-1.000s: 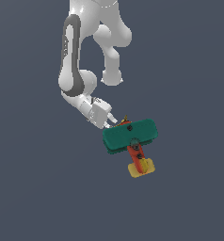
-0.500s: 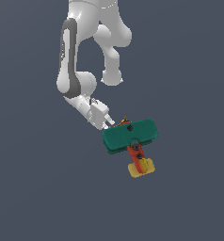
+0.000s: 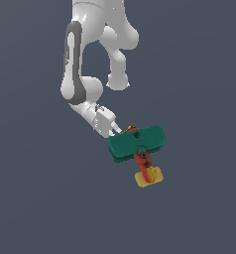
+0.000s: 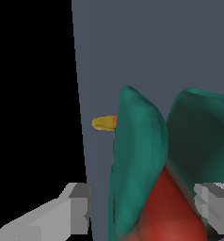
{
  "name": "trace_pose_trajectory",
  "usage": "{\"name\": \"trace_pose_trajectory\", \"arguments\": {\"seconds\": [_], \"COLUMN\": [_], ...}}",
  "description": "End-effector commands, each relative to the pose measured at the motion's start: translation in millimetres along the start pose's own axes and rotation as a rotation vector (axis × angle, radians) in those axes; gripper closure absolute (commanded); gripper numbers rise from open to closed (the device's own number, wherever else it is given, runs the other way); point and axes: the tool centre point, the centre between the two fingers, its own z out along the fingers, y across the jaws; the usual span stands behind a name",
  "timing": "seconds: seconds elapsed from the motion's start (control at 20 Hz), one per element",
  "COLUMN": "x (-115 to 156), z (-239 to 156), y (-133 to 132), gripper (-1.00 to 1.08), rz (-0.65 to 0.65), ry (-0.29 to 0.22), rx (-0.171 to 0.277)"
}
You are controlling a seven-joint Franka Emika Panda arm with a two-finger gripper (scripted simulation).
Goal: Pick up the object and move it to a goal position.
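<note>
Item: toy biplane [image 3: 137, 143], one unit, with two dark green rounded wings, an orange-red body and a yellow tail. Position: directly at the tip of the gripper [image 3: 121, 131], its green wings lying just beyond the fingertips and its body and tail trailing away from the gripper toward the lower part of the exterior view. Wrist view: the biplane [image 4: 147, 174] fills the space between the two grey fingers [image 4: 74, 207], the red body centred in the gap, one wing edge close to one finger, the yellow tail tip showing past the wing. Gripper state: fingers spread on either side of the body; whether they press against it cannot be told. Carrier: white Panda arm [image 3: 80, 74], reaching down from above. Backdrop: plain grey-blue surface [image 3: 199, 208].
</note>
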Motion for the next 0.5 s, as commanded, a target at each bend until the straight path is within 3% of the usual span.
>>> {"name": "trace_pose_trajectory", "arguments": {"seconds": [0.0, 0.25, 0.3, 0.45], "x": [-0.8, -1.8, -1.8, -1.8], "z": [11.1, 24.2, 24.2, 24.2], "y": [0.0, 0.0, 0.0, 0.0], "gripper": [-0.6, -0.6, 1.08, 1.08], "rz": [0.001, 0.001, 0.001, 0.001], "ry": [-0.001, 0.0, 0.0, 0.0], "rx": [0.001, 0.001, 0.001, 0.001]}}
